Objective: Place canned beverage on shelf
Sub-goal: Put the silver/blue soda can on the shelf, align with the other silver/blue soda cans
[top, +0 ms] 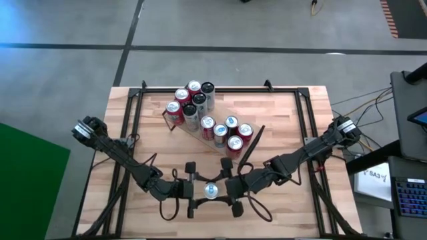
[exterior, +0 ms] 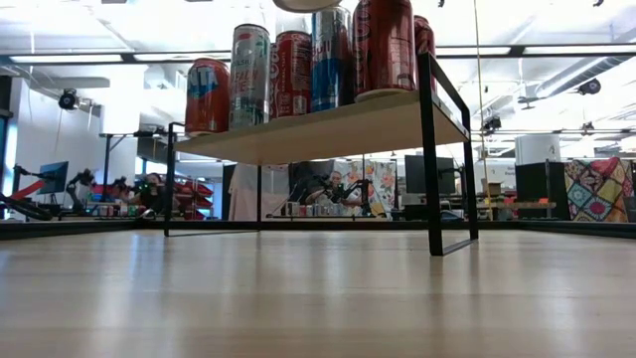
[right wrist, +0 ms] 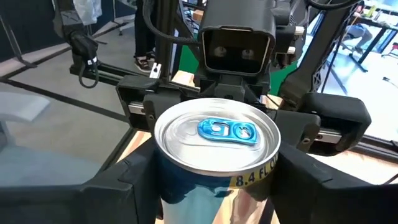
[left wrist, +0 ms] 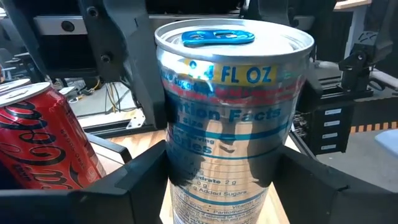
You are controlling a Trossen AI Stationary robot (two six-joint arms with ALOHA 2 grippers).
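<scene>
From above, you see both arms meeting at the near edge of the table (top: 133, 120), the left gripper (top: 190, 190) and right gripper (top: 230, 190) facing each other with a silver can (top: 211, 191) upright between them. The shelf (top: 257, 137) sits well apart toward the far side, already carrying about a dozen cans (top: 190, 103).

From table height, you see only the shelf (exterior: 328, 129) on its black frames, its load of red and silver cans (exterior: 298, 70) standing on top; neither gripper shows here.

Through the left wrist camera, the silver can (left wrist: 233, 118) fills the frame, that arm's dark fingers (left wrist: 143, 180) pressed against both its sides low on the body. A red can (left wrist: 40, 143) stands farther back on the shelf, at the left of the view.

Through the right wrist camera, you look down on the blue pull tab and lid (right wrist: 216, 134), this arm's fingers (right wrist: 124, 186) also flanking the can's wall, apparently in contact, so both sets of jaws look closed on the one can.

Expect a stiff but thin, slick cylinder, weighty if full. Grip mid-body, squarely, without crushing.
</scene>
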